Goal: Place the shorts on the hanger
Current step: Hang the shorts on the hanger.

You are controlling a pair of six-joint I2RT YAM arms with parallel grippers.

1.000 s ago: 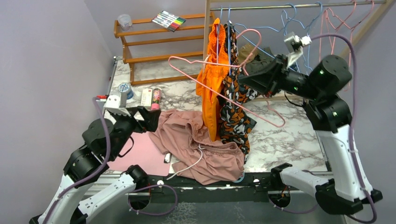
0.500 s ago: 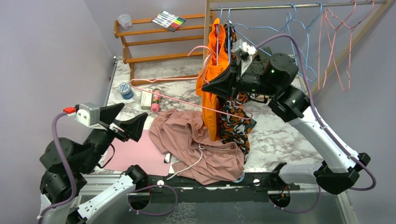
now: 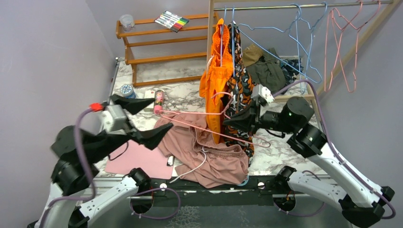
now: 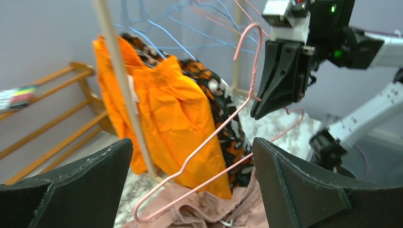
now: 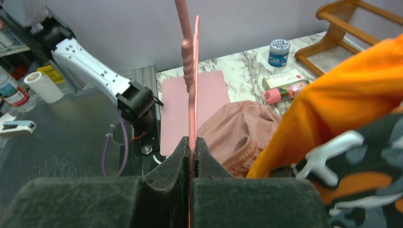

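Gripping the hanger (image 5: 192,114) with the right gripper (image 3: 227,122), jaws pressed tight together on the thin pink wire just below the twisted neck. Holds it clear of the table (image 3: 290,137), tilted, hook up beside the orange garment (image 3: 214,83), long bottom wire slanting across above the shorts (image 3: 214,161) toward the left side.

Dusty-pink shorts in a crumpled heap on the marble at the near edge, gathered waistband and white drawstring toward the front, one side spilling onto the pink mat (image 3: 135,161). No part of them over the hanger wire.

Above the pink mat, left gripper (image 3: 163,112) raised and pointing toward the hanger, jaws spread wide, nothing between the pads. From the left wrist view, far corner of the hanger low in the gap between the two fingers; contact with either finger not possible to tell.

Behind the heap, orange garment and camouflage garment (image 3: 240,90) hanging side by side from the rail (image 3: 285,6), hems low over the shorts. Further right on the same rail, light-blue hangers (image 3: 298,42).
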